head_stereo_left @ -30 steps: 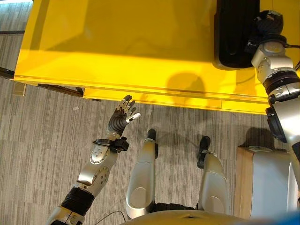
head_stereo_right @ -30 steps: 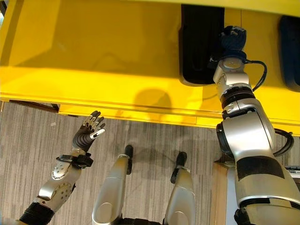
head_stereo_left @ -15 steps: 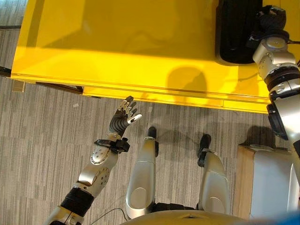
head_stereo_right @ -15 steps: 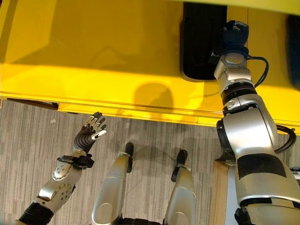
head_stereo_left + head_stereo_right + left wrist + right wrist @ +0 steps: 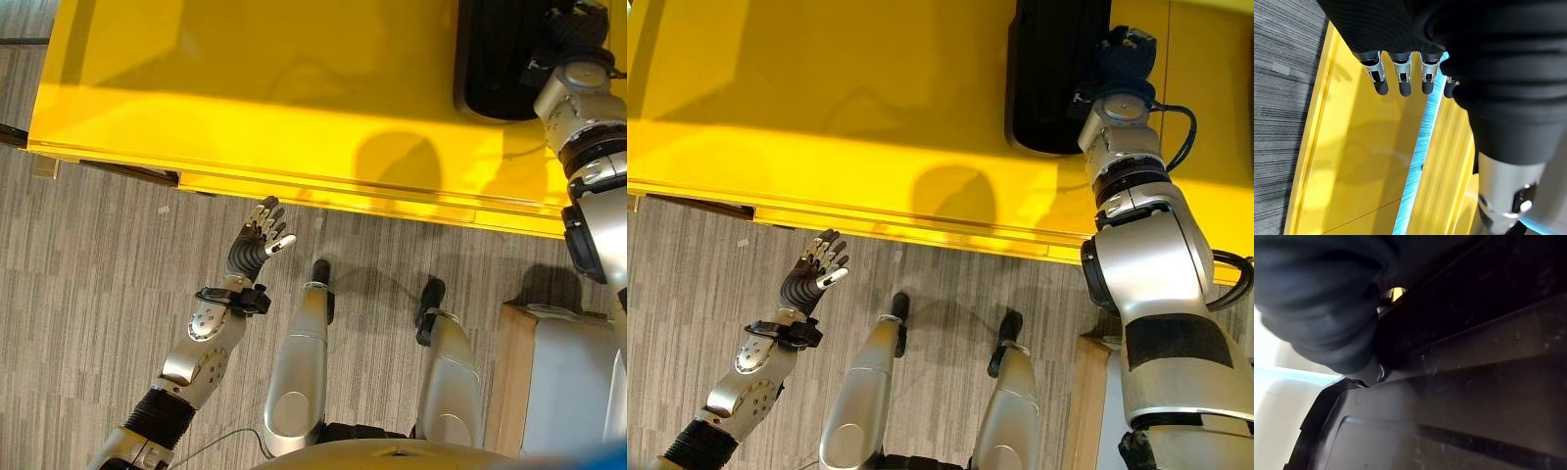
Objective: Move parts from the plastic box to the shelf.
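Bright overhead light glares on the yellow shelf (image 5: 294, 98), casting soft shadows; the right wrist view is dark and blurred.

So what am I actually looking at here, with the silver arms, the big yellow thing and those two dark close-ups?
You are seeing through a two-legged robot's own cameras. Two pictures come from cameras in its head, looking down; the other two come from cameras on its wrists, very close to each hand. The yellow shelf is the surface in front of it, standing on a grey striped floor. A black part lies on the shelf. The right hand reaches over to that part; its fingers have closed on it, but they are mostly hidden, so I cannot tell whether they are starting to open. The left hand hangs above the floor with straight fingers, holding nothing. A pale box stands at the robot's right.
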You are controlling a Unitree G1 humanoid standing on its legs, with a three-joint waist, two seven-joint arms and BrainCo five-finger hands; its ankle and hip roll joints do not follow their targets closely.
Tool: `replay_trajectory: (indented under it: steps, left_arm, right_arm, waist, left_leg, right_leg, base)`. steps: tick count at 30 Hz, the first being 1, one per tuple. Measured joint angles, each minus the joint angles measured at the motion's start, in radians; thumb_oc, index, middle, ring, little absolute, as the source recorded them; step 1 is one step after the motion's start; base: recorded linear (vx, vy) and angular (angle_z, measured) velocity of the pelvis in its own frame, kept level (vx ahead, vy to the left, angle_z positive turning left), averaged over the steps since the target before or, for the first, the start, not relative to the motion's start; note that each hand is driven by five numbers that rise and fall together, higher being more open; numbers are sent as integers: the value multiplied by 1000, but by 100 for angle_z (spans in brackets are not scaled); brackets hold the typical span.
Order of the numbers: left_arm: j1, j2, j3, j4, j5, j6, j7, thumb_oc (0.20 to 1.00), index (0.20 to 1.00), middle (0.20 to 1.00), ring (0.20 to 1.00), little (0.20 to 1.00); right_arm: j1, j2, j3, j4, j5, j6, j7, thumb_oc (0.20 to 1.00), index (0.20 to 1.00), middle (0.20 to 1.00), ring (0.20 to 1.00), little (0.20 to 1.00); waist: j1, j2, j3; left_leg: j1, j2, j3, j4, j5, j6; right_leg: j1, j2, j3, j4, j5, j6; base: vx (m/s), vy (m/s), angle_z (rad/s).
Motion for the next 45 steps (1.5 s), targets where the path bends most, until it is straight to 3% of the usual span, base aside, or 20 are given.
replay_trajectory:
  steps: [1, 2, 21, 27, 31, 36, 38, 41, 43, 45]
  left_arm:
    - [0, 0, 0, 0, -5, 0, 0, 1000, 1000, 1000, 1000, 1000]
    - [0, 2, 0, 0, -6, -1, 1, 1000, 1000, 1000, 1000, 1000]
    - [-2, 29, -1, -1, -16, -13, 2, 1000, 1000, 1000, 1000, 1000]
    - [9, 37, 10, -3, -16, -17, 2, 1000, 1000, 1000, 1000, 1000]
    - [19, 37, 28, -3, -17, -17, 2, 1000, 1000, 1000, 1000, 1000]
    - [63, 37, 54, -2, -18, -14, 21, 1000, 1000, 1000, 1000, 1000]
    - [83, 34, 81, 1, -18, -11, 22, 1000, 1000, 1000, 1000, 1000]
    - [106, 35, 84, 10, -17, -6, 19, 1000, 1000, 1000, 1000, 1000]
    - [123, 30, 85, 10, -16, -5, 15, 1000, 1000, 1000, 1000, 1000]
    - [174, -42, 101, 16, -13, 23, 10, 1000, 1000, 1000, 1000, 1000]
  right_arm:
    - [-1, 0, 1, 17, 0, 0, 0, 200, 200, 200, 200, 200]
    - [-2, 0, 1, 31, 0, 0, 0, 1000, 1000, 1000, 1000, 1000]
    - [-55, 6, 46, 10, -21, -1, -40, 1000, 1000, 1000, 1000, 1000]
    - [-54, 39, 67, -101, -25, -11, -57, 1000, 1000, 1000, 1000, 1000]
    - [-8, 68, 67, -324, -66, -35, -82, 1000, 1000, 1000, 1000, 1000]
    - [218, 45, -31, -729, -173, -62, -121, 1000, 1000, 1000, 1000, 1000]
    - [417, 41, -133, -985, -231, -81, -127, 1000, 1000, 1000, 1000, 1000]
    - [548, 34, -192, -1008, -274, -91, -135, 1000, 1000, 1000, 1000, 1000]
    - [720, 49, -253, -1102, -298, -92, -133, 1000, 1000, 1000, 1000, 1000]
    - [1088, 144, -321, -1296, -376, -98, -98, 1000, 1000, 1000, 1000, 1000]
  waist:
    - [0, 0, 0]
    - [0, 0, 0]
    - [-13, 6, -3]
    - [-43, 2, -5]
    - [-79, -12, -12]
    - [-109, -50, -29]
    - [-110, -70, -42]
    - [-117, -73, -45]
    - [-121, -73, -56]
    - [-123, -64, -65]
  left_leg:
    - [3, -2, 0, 3, 0, 0]
    - [4, -3, 0, 6, 0, 0]
    - [18, -1, 2, 6, 1, 2]
    - [21, 12, 13, 6, -5, 12]
    - [41, 19, 29, 8, -5, 10]
    - [83, 34, 42, -3, -14, 5]
    - [92, 43, 51, -9, -21, 10]
    - [125, 55, 55, -19, -29, 9]
    - [156, 60, 57, -50, -26, 5]
    - [288, 78, 66, -161, -2, -23]
  right_leg:
    - [4, -2, 0, 3, 0, 0]
    - [5, -3, 0, 5, 0, 0]
    - [22, -2, 1, 0, 6, 3]
    - [39, 14, 7, -51, 32, -6]
    - [55, 21, 18, -65, 48, -1]
    - [85, 30, 24, -75, 47, -5]
    - [89, 36, 28, -77, 40, -13]
    - [111, 46, 32, -76, 35, -16]
    - [122, 53, 34, -81, 27, -21]
    - [227, 72, 27, -145, 24, -27]
  base:
    - [0, 0, 0]
    - [0, 0, 0]
    - [0, 0, 0]
    - [2, 10, -10]
    - [-1, 10, -10]
    - [4, -20, -7]
    - [5, -43, -14]
    - [27, -39, -14]
    - [78, -77, -13]
    - [153, -125, -14]
